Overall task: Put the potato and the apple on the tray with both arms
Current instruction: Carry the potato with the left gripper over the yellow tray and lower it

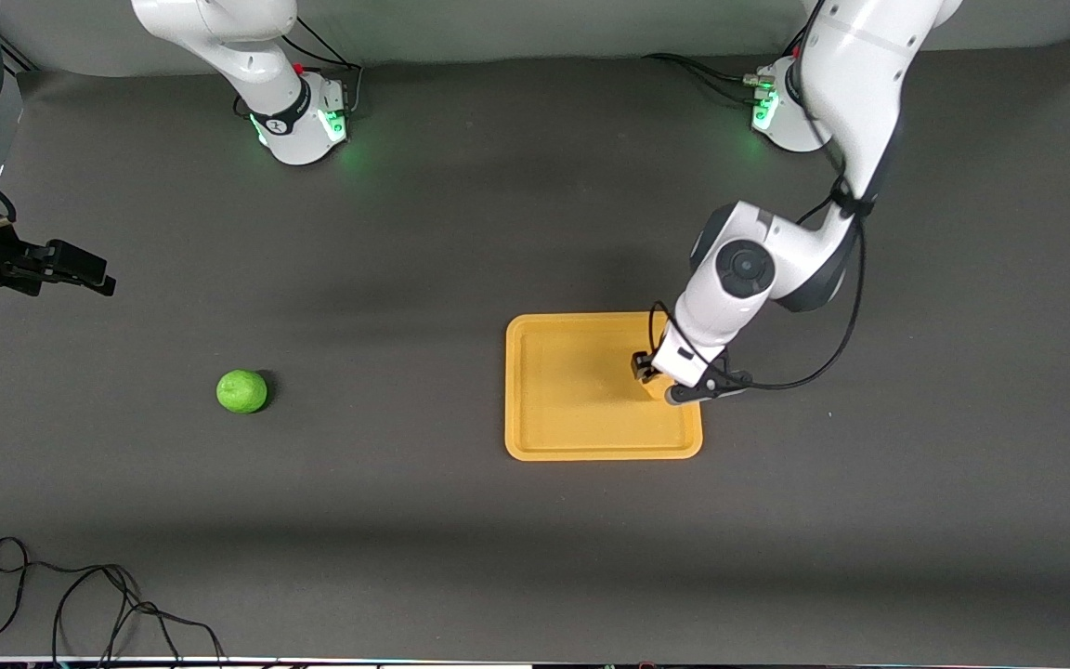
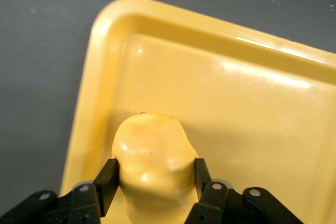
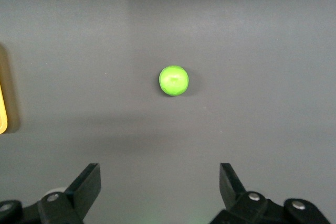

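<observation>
Nearest the front camera there's a loose black cable (image 1: 80, 604) lying on the dark table (image 1: 405, 232), down toward the right arm's end.

Next up is the tray (image 1: 572, 437), sitting flat on the table toward the left arm's end. The left gripper (image 1: 658, 379) is down over the corner of the tray at the left arm's end, and its fingers (image 2: 107, 178) are clamped on either side of the potato (image 2: 152, 161). Can't tell whether the potato touches the tray floor or is just above it.

The apple (image 1: 241, 391) sits alone on the table, well apart from the tray toward the right arm's end, about as near the camera as the tray. Nothing touches it.

The right gripper (image 1: 80, 271) is up in the air over bare table at the right arm's end, waiting, fingers (image 3: 86, 184) spread wide with nothing between them. Its wrist camera looks down at the apple.
</observation>
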Robot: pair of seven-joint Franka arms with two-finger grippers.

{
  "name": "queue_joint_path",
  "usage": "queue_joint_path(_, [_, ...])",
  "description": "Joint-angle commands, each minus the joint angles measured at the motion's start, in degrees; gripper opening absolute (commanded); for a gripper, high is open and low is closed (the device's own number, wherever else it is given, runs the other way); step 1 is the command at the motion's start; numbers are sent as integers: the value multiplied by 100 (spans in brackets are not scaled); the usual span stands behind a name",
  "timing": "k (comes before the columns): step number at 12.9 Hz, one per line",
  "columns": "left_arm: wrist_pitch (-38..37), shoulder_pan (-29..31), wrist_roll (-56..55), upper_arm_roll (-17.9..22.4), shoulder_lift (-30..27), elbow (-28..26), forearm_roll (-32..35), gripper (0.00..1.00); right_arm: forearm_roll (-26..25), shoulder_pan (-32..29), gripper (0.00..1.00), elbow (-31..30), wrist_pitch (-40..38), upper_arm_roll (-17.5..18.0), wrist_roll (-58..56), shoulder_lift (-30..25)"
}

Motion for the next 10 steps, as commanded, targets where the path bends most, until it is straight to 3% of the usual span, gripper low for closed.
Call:
queue_joint_path(1, [435,-283,-367,126,377,197,33,37,-51,46,100,126,-76,-43,-109,59])
queue_joint_path(4, [463,-284,-368,161,422,188,103,41,-51,38,100,126,-76,-43,-109,59])
queue_joint_path(5, [463,-284,-359,170,439,188,112,59,-51,38,100,126,-76,-43,-109,59])
queue_joint_path(6, [463,-275,-359,179,440,188,165,86,-51,38,100,126,-76,-43,-109,59])
queue_joint_path(7, [463,-249,-350,179,448,188,296,100,-51,38,100,126,-76,-43,-109,59])
queue_joint_path(10, [79,-205,-254,370,204,206,507,100,-51,38,100,126,-76,-43,-109,59])
